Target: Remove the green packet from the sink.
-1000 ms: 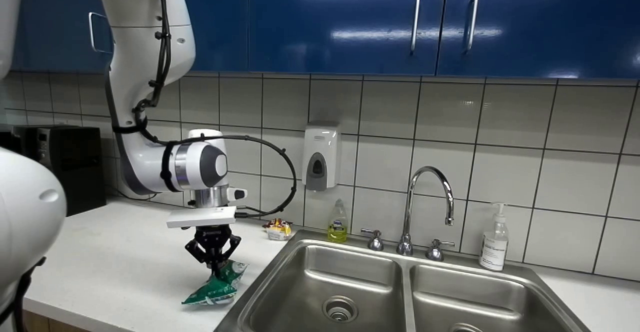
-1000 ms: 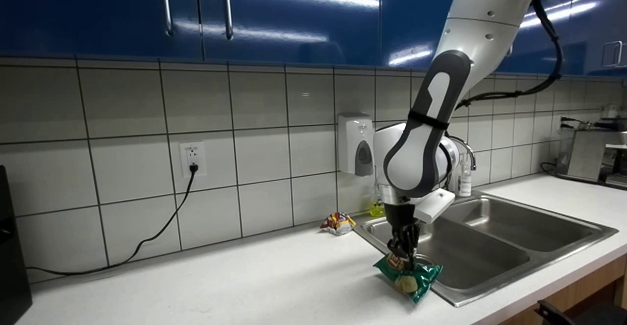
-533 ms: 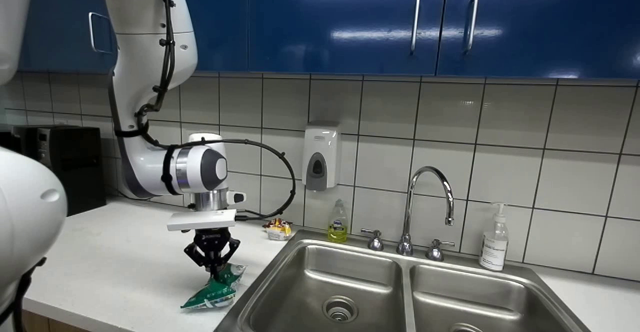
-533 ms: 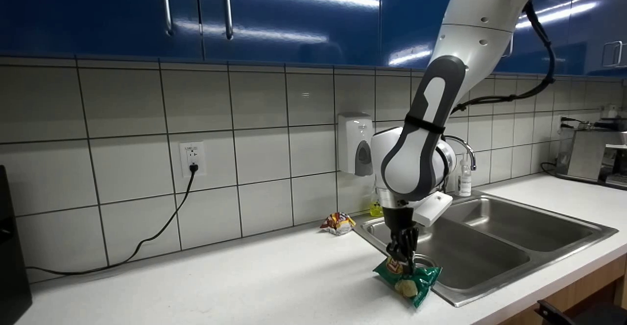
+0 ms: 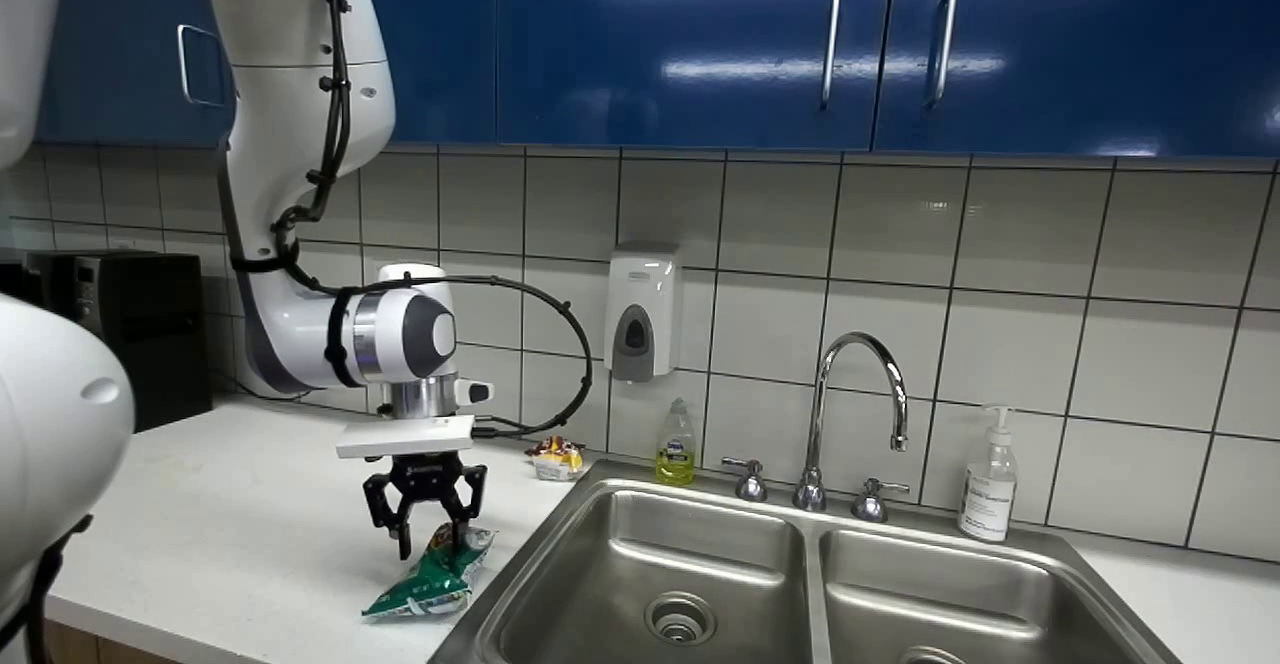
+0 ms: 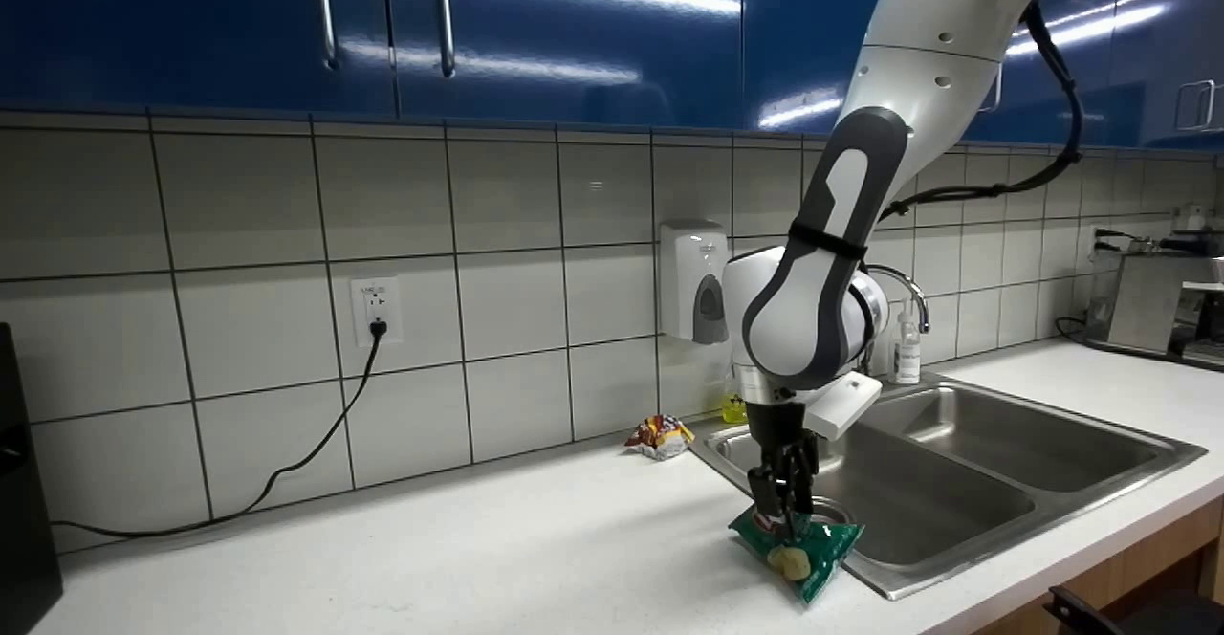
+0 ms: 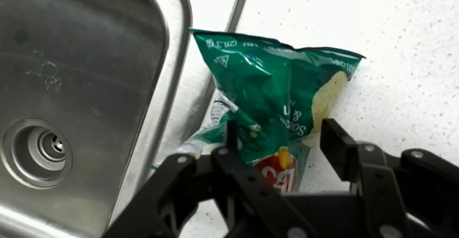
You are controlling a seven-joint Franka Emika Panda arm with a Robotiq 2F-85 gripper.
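The green packet lies crumpled on the white counter, just beside the steel sink. In the wrist view the packet overlaps the outer rim of the sink; whether it touches the rim I cannot tell. My gripper is right over the packet with its jaws apart. One of the fingers stands before the packet on the sink side, the other past its opposite edge. Green foil lies between and below them, not pinched. In an exterior view the gripper hides part of the packet.
A crumpled snack bag lies on the counter near the wall. Dish soap, the faucet and a pump bottle line the sink's back edge. A black machine stands at the counter's far end.
The gripper came down slightly with the packet, then its fingers spread apart and let go of it. The packet stays on the counter, and the arm has hardly moved in the last half second.
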